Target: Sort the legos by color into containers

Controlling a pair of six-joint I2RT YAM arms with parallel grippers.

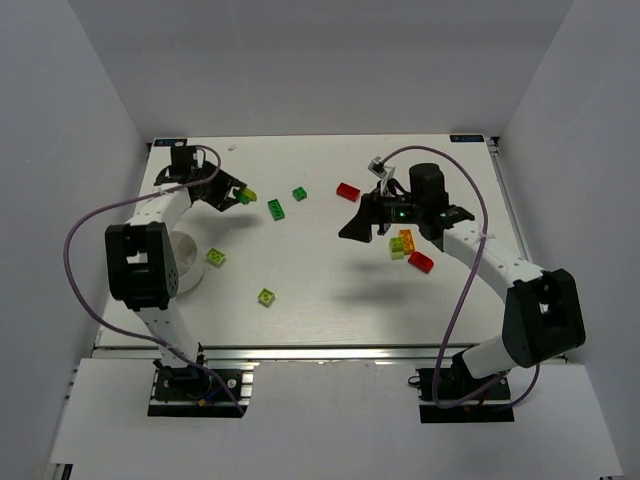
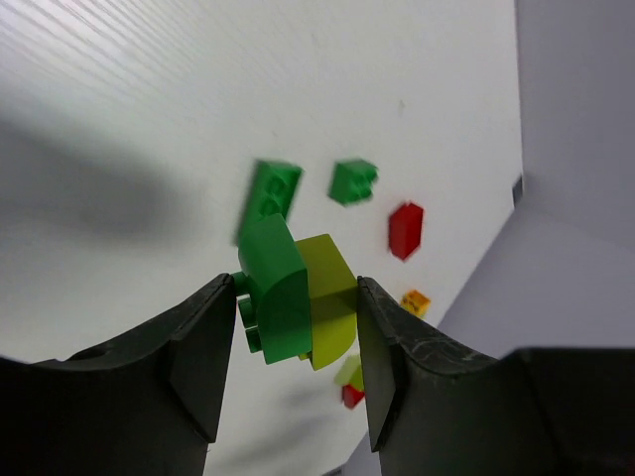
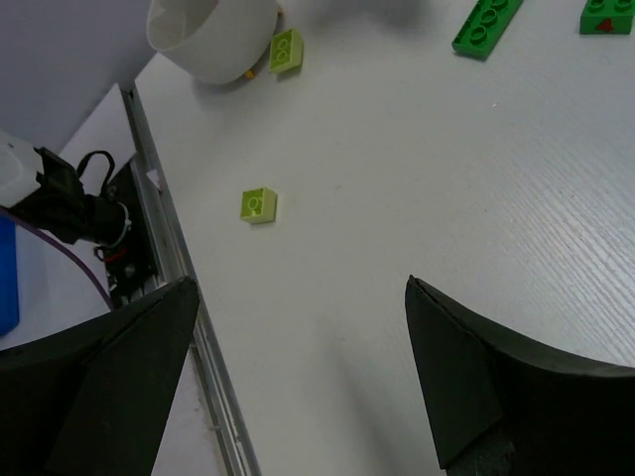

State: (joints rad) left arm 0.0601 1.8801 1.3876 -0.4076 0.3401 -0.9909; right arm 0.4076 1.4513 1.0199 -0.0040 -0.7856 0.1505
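My left gripper [image 2: 293, 337] is shut on a dark green brick [image 2: 273, 293] joined to a lime brick [image 2: 332, 302], one finger against each side. From above, this pair [image 1: 248, 196] sits at the back left. Other legos lie loose: two dark green [image 1: 276, 209] [image 1: 299, 194], a red [image 1: 348, 191], and two lime [image 1: 216, 257] [image 1: 266, 296]. An orange [image 1: 405, 238], a lime [image 1: 397, 250] and a red [image 1: 421, 262] cluster by the right arm. My right gripper [image 1: 362, 222] hangs open over bare table, empty. The white dish [image 1: 185, 262] is partly hidden by the left arm.
White walls enclose the table on three sides. A metal rail [image 3: 169, 268] and cables run along the near edge. In the right wrist view the dish [image 3: 213, 40] stands beside a lime brick [image 3: 286, 50].
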